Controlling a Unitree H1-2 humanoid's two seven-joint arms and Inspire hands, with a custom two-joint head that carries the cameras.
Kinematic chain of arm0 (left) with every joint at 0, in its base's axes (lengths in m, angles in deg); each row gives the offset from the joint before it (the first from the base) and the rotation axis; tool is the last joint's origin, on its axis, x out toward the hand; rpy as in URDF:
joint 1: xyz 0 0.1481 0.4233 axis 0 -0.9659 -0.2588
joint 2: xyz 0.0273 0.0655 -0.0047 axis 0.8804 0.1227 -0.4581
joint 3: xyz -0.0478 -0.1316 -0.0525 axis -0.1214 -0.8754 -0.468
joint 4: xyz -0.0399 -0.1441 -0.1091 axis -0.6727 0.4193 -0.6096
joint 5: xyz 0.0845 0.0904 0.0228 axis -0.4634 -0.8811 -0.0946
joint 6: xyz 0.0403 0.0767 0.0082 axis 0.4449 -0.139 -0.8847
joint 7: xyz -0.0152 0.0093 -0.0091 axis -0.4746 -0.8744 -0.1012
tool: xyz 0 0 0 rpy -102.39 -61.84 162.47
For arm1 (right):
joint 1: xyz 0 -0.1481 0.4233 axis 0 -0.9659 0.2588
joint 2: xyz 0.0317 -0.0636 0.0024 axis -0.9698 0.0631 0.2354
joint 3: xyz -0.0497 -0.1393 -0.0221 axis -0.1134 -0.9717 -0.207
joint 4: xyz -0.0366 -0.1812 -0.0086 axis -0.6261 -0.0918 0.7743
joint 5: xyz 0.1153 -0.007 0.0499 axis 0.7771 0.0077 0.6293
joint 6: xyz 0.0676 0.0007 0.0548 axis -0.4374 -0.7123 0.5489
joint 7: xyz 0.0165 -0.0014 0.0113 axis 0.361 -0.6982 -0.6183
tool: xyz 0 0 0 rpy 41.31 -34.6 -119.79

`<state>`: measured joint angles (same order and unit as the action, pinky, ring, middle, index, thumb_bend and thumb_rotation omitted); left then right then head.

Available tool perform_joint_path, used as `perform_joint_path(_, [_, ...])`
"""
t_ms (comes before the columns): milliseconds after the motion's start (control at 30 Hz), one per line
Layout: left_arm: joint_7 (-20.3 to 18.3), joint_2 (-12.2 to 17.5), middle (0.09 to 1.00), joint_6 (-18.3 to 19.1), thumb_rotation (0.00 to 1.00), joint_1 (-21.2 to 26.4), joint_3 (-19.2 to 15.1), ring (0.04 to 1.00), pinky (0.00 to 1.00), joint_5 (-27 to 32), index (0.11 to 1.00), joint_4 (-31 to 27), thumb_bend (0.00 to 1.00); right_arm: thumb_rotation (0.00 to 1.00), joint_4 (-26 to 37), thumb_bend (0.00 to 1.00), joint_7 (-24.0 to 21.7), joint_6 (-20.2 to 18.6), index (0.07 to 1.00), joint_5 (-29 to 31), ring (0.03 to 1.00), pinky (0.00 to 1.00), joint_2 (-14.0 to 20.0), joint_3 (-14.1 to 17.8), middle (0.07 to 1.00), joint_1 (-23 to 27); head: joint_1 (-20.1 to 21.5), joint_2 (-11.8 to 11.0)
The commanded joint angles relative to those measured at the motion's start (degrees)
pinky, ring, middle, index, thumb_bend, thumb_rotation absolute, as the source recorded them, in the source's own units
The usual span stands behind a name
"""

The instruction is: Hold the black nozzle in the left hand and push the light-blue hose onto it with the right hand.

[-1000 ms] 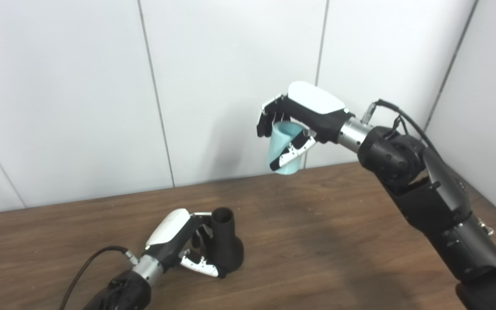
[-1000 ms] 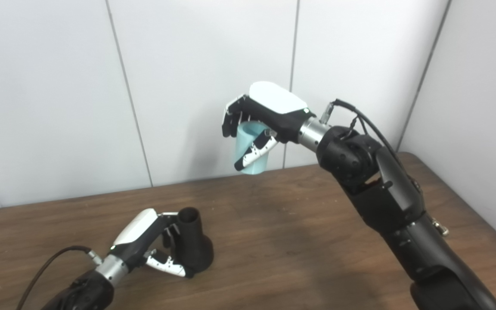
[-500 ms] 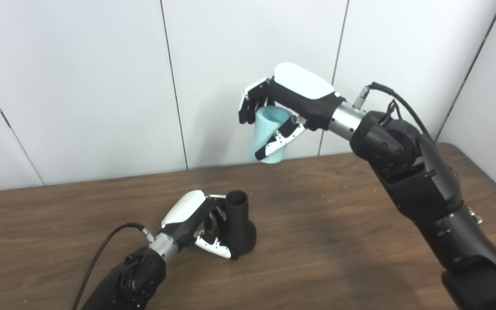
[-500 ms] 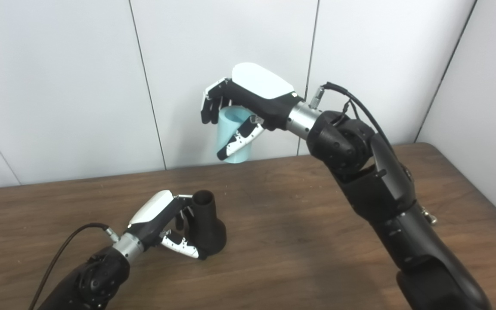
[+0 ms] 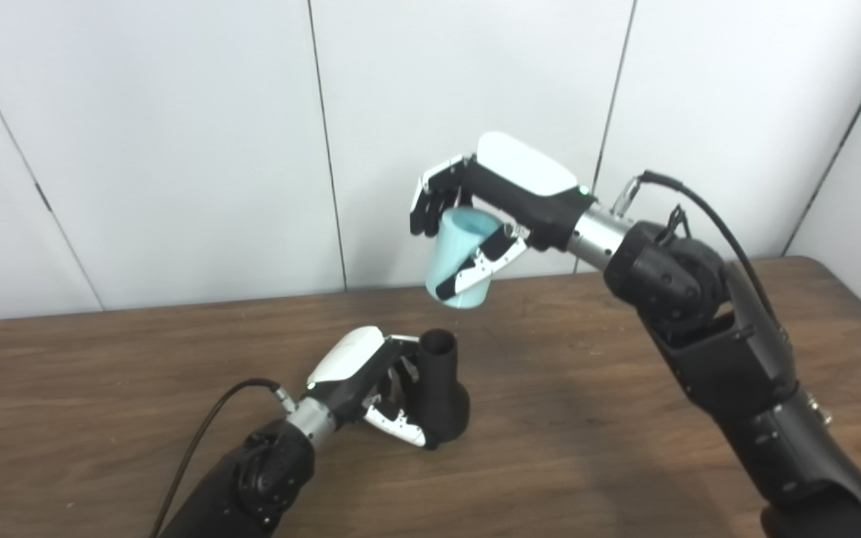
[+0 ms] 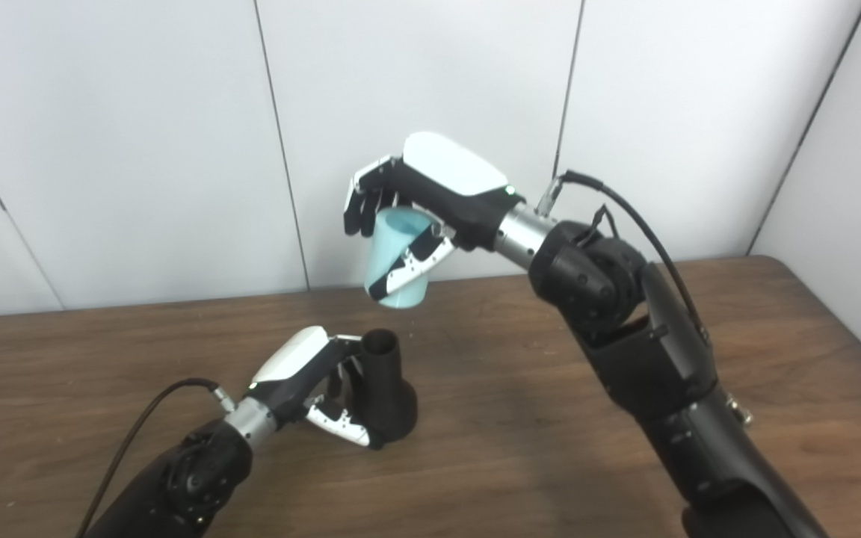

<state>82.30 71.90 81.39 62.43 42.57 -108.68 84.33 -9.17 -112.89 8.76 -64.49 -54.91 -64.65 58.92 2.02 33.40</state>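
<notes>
On the wooden table, we see the left hand gripping the upright black nozzle between fingers and thumb. Above it and apart, the right hand clasps the tilted light-blue hose. We read no writing.

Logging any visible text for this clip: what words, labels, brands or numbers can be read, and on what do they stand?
None can be read. The black nozzle, the light-blue hose, the left hand, the right hand, the table and the wall panels show no print or label.
</notes>
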Motion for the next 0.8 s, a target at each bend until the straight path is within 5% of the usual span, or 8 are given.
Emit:
perform_joint_path(0, [-3.60, -0.10, 0.474, 1.84, 0.00, -1.42, 1.92, 0.466, 0.43, -1.97, 0.487, 0.90, 0.53, 0.00, 0.75, 0.50, 0.53, -0.54, 0.493, -0.49, 0.445, 0.34, 0.06, 0.34, 0.503, 2.30, 0.01, 0.03])
perform_joint_path(767, [-5.00, 0.28, 0.465, 4.32, 0.00, -1.92, 1.87, 0.439, 0.41, -1.54, 0.491, -1.40, 0.53, 0.00, -0.80, 0.50, -0.99, -0.55, 0.496, -0.85, 0.435, 0.35, -0.31, -1.50, 0.500, 0.17, -0.87, 1.55])
